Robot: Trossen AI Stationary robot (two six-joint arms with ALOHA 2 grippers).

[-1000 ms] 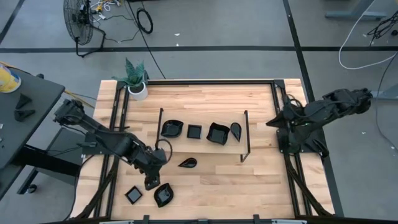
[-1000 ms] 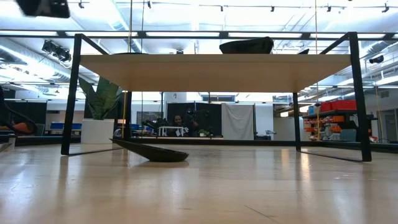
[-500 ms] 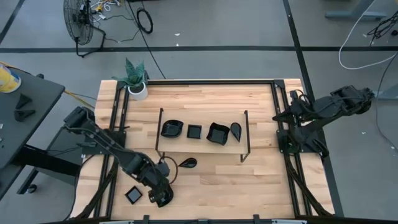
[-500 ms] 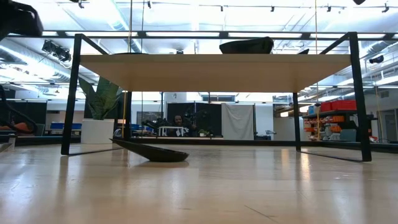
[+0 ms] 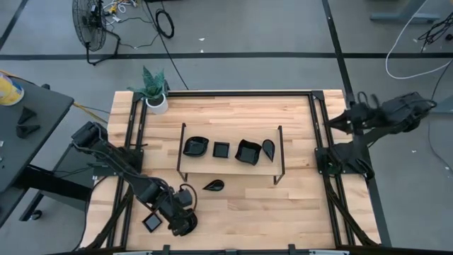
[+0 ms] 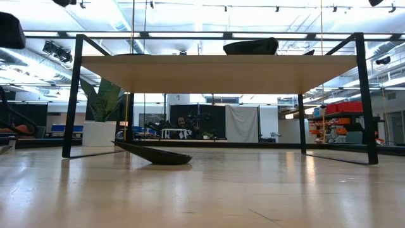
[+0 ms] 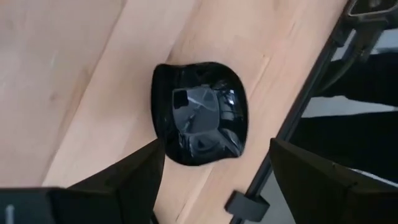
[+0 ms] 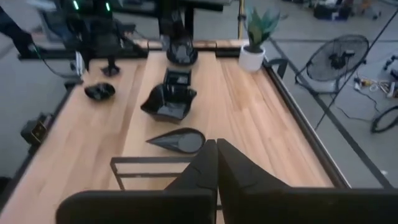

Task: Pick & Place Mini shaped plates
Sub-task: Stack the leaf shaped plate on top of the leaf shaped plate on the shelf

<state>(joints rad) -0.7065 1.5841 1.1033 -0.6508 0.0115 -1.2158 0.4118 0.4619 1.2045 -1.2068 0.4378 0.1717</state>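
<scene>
Hovering well in front of the wire-frame rack (image 5: pixel 280 152), off its left end: the left gripper (image 7: pixel 214 167), spread wide and gripping nothing. Looking straight down past its fingers (image 7: pixel 134 177) onto a wavy leaf-shaped plate (image 7: pixel 199 113), flat on the wood and close by the table's edge rail. Sits centred in the gap but slightly ahead of the fingertips, clear of both. Shows no strong long axis, only a rounded, lobed outline, so probably needs a straight drop and a close across the rim, not a turn of the wrist.

Just beside that gripper, on the side away from the rack's middle: a small square plate (image 5: pixel 151 222), loose on the table. Nearer the rack, just ahead of its front edge: a teardrop plate (image 5: pixel 213 185), point turned leftward.

On the rack's shelf, left to right: another wavy plate (image 5: pixel 195 146), a square one (image 5: pixel 221 149), a larger square dish (image 5: pixel 248 151), a teardrop (image 5: pixel 268 149).

Well beyond the rack's right end: the right gripper (image 8: pixel 216 163), pinched shut and empty, far from the target.
</scene>
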